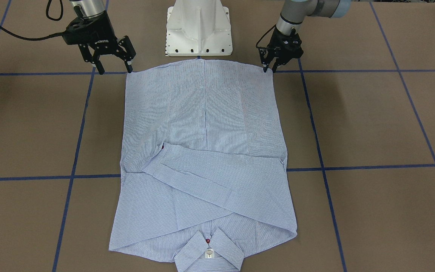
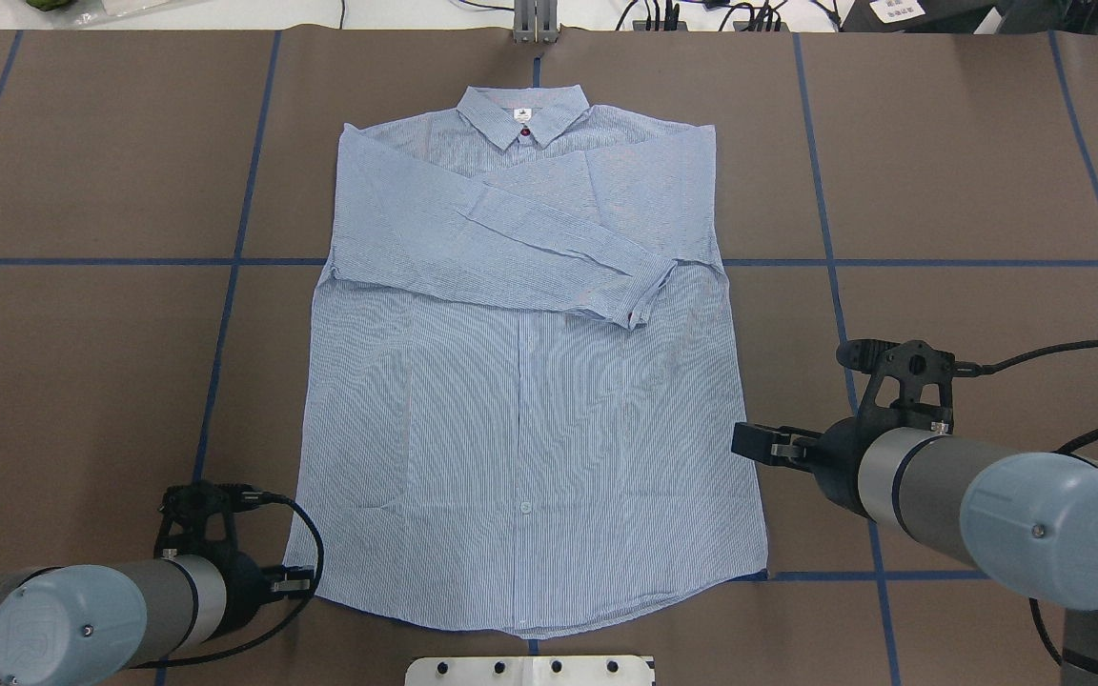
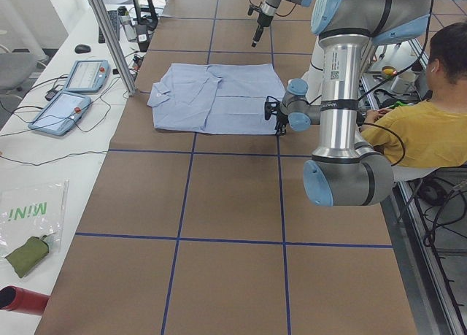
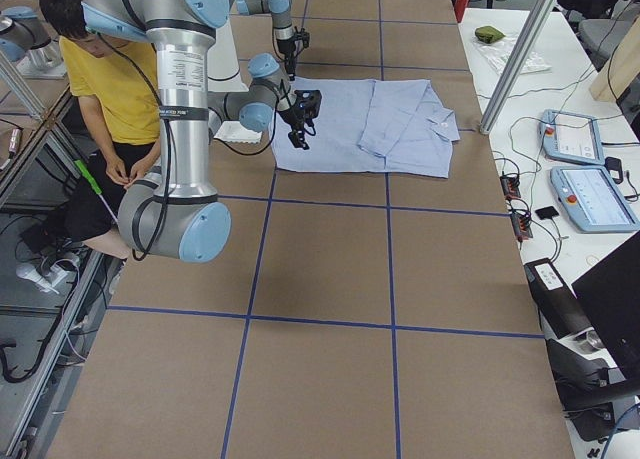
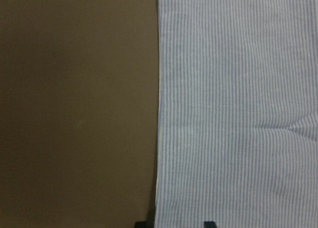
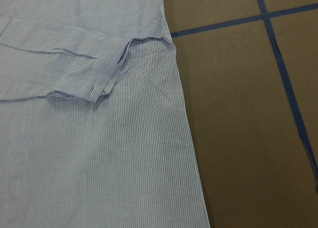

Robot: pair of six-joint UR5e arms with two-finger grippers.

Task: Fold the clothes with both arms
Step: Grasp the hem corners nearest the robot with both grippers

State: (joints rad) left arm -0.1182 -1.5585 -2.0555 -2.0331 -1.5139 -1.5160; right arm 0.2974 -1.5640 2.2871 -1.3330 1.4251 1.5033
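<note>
The light blue striped shirt [image 1: 202,124] lies flat on the brown table, front up. Its collar [image 2: 522,116] is on the side far from the robot and both sleeves are folded across the chest. My left gripper [image 1: 269,70] is down at the hem corner. In the left wrist view its fingertips [image 5: 208,223] straddle the shirt's side edge [image 5: 158,138] with a narrow gap, and the cloth lies flat between them. My right gripper [image 1: 113,70] hangs wide open well above the shirt's other side edge, holding nothing. Its wrist view shows the shirt's edge and a cuff [image 6: 102,76].
The white pedestal base [image 1: 198,34] stands just behind the hem. Blue tape lines [image 1: 353,166] cross the table. A person in a yellow top [image 3: 416,123] sits behind the robot. Tablets [image 3: 73,87] and a metal post [image 3: 109,36] line the table's far side.
</note>
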